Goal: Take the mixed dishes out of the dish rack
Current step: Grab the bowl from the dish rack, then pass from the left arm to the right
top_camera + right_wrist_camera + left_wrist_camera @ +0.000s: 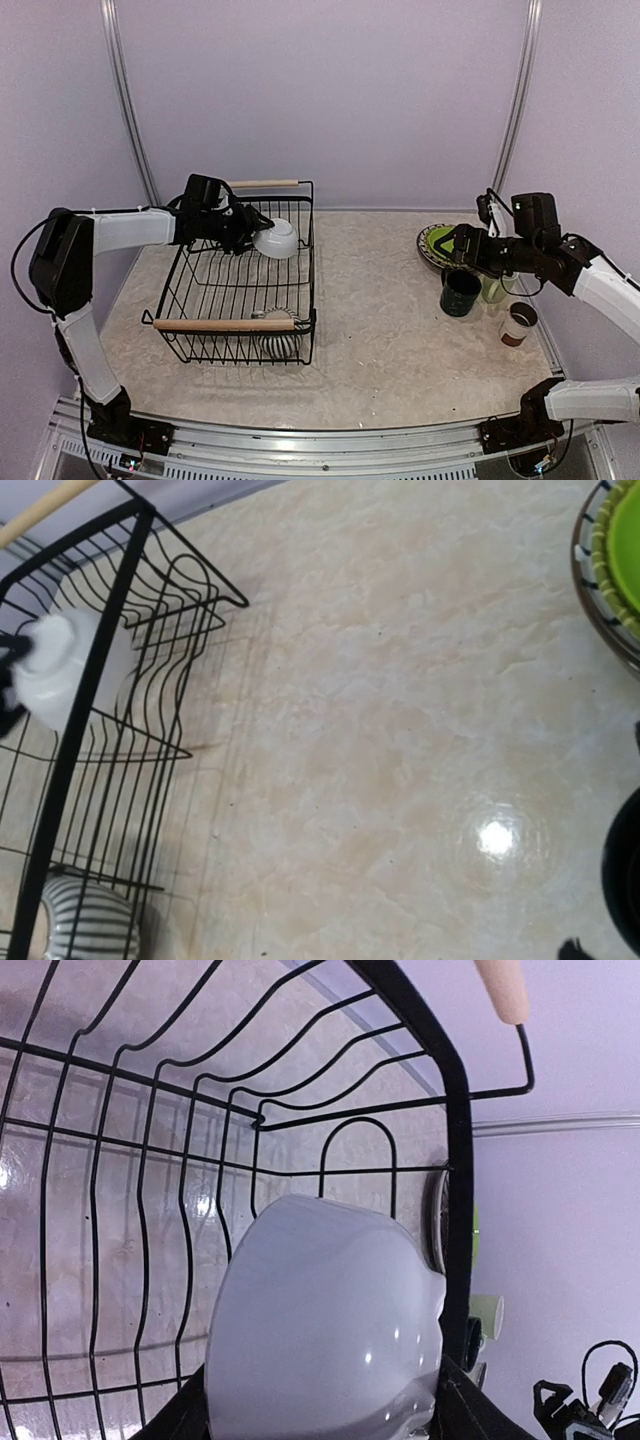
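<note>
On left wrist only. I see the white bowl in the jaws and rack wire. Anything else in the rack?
Observer: Besides the white bowl, one thing: a striped mug, lying at the near end of the dish rack, under the near wooden handle.
Operator: Where are the other dishes?
Observer: On the table to the right of the rack: lime-green plate, dark teal mug, pale green mug and a small cup.
Operator: Right arm in the way?
Observer: No. The right gripper is open, over by those dishes and well clear of the rack.
</note>
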